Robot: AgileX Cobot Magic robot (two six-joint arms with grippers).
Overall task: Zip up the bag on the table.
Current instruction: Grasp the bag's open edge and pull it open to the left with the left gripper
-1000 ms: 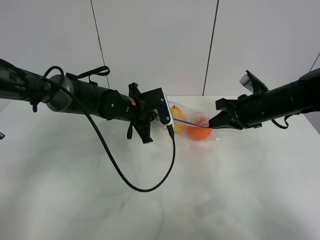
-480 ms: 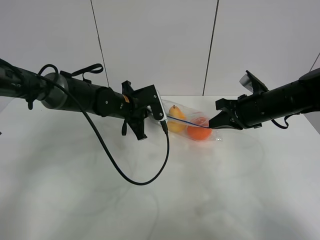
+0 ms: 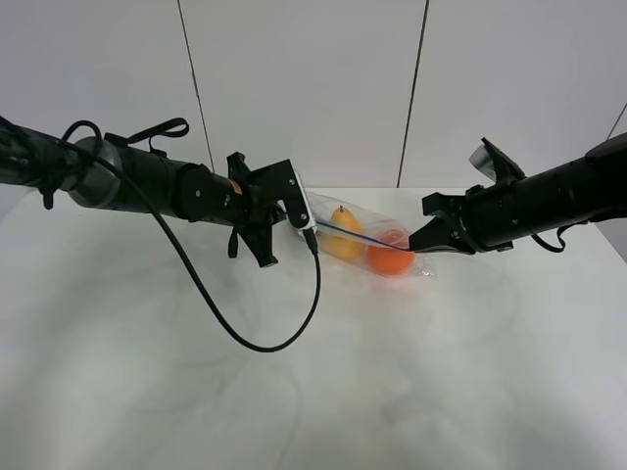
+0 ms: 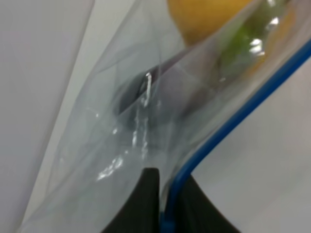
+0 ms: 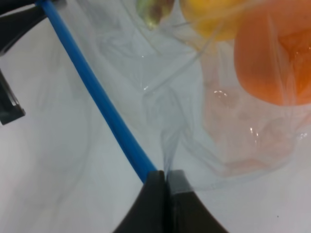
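Nearest the high camera is the white table, with my left arm's black cable looping over it toward six o'clock. Farther back, toward twelve o'clock of the tabletop, the bag is stretched between my two arms.

In the high view my left wrist hardware hides my left fingers and the bag's end there. My wrist cameras show only the tips, cut off at the picture edge. My left gripper is clamped on the blue zip strip. My right gripper is pinched tight on the bag where the strip ends.

Through the crinkled plastic the yellow fruit and the orange are plain. A dark shape behind the film is too blurred for me to name. I cannot tell whether the zip is sealed along its length.

The bag's long axis follows the strip, close to nine-to-three in the high view, with my left end tipped slightly toward ten.
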